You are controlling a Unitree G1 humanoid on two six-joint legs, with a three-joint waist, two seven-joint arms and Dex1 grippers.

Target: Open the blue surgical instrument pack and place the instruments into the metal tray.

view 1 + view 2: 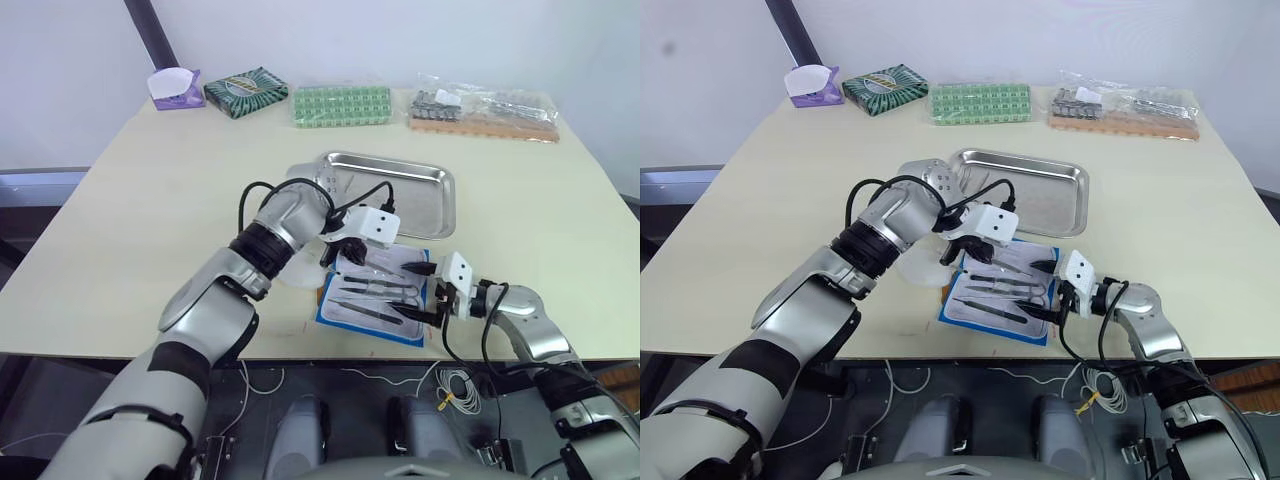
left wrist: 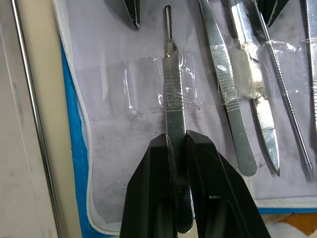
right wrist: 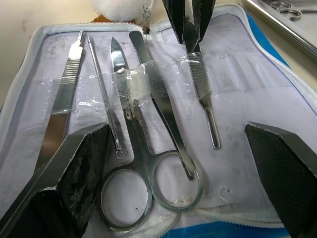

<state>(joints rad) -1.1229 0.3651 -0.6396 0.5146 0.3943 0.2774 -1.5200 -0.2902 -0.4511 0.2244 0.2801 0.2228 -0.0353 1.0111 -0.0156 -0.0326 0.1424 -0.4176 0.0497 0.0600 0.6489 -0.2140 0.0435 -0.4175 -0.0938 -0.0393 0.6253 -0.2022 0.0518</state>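
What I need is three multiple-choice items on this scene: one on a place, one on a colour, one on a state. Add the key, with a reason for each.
1. Where does the open instrument pack lie?
A. inside the metal tray
B. on the table, on the robot's side of the metal tray
C. on top of the green box

2. What colour is the pack's border?
A. red
B. yellow
C. blue

3. What is the left gripper doing?
A. closed on a scalpel handle that lies in the pack
B. open above the tray
C. holding a pair of scissors over the tray

Key: 1 B, the head views show the pack flat on the table beside the tray's near rim. 2 C, a blue edge frames the whitish lining. 3 A, the left wrist view shows both fingers pinching the handle.
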